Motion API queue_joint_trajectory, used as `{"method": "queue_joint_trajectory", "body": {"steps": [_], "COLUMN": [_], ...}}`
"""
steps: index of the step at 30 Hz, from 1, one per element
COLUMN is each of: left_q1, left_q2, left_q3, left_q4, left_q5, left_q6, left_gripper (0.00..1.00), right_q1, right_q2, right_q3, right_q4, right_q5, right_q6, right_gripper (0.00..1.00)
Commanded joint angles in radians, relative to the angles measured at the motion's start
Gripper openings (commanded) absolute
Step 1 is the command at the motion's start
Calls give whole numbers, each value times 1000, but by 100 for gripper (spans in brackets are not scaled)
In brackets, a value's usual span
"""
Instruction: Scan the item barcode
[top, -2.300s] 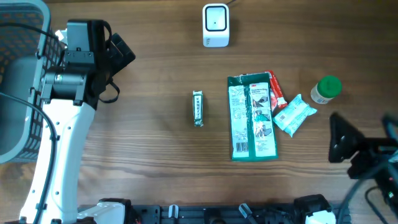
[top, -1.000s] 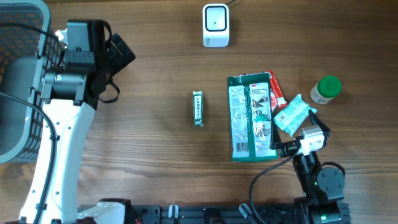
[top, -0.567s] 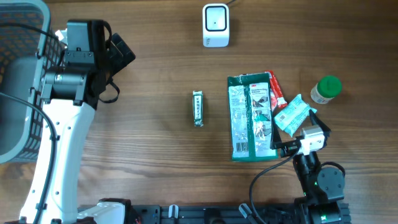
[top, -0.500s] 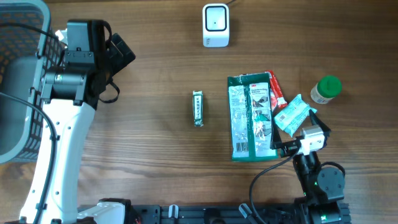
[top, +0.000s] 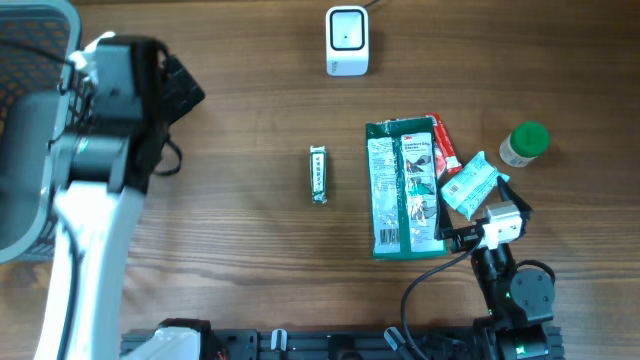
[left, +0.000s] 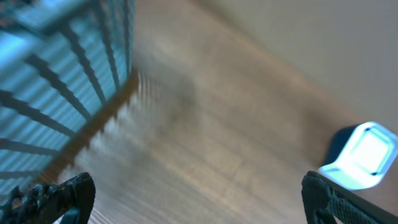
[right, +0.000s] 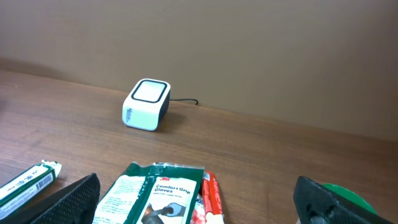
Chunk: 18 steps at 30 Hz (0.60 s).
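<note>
The white barcode scanner stands at the table's far middle and also shows as the scanner and, blurred, as the scanner. A green glove pack lies right of centre with a printed barcode face up. It overlaps a red stick pack and a white-blue pouch. A small tube lies alone mid-table. My left gripper is open and empty over bare wood beside the basket. My right gripper is open and empty, low to the right of the glove pack.
A grey wire basket fills the left edge, close to the left arm. A green-capped bottle stands at the right. The right arm sits folded at the front right edge.
The left arm has started to move and now blurs, shifted slightly up and left. The right arm came in from the right edge earlier and has held still over the last second.
</note>
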Motion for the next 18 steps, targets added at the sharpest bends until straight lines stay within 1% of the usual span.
{"method": "queue_joint_trajectory", "body": {"steps": [1,3,5,9,12,15,18], "left_q1": [27,43,50,48,55,56,56], "left_q2": [-275,-387,-534,-689,-818,-937,-1059], "left_q3": [3,3,3,2,-7,-55,-135], "left_q4": [-2,-11,-46,-129,-241,-281,-277], "left_q5": [-42,-30,-31,-31,-22,-7,5], "left_q6": [23,22,23,22,14,15,14], "left_gripper": [100,100,100,100,100,100,100], "right_q1": [-5,-5,-5,-5,-5,-5,-5], "right_q2": [-7,-7,-7,-7,-7,-7,-7], "right_q3": [-1,-1,-1,-1,-1,-1,-1], "right_q4": [4,4,4,4,4,4,4], "right_q5": [16,16,16,16,16,16,16], "right_q6": [19,19,19,19,19,19,19], "right_gripper": [100,99,100,100,100,100,100]}}
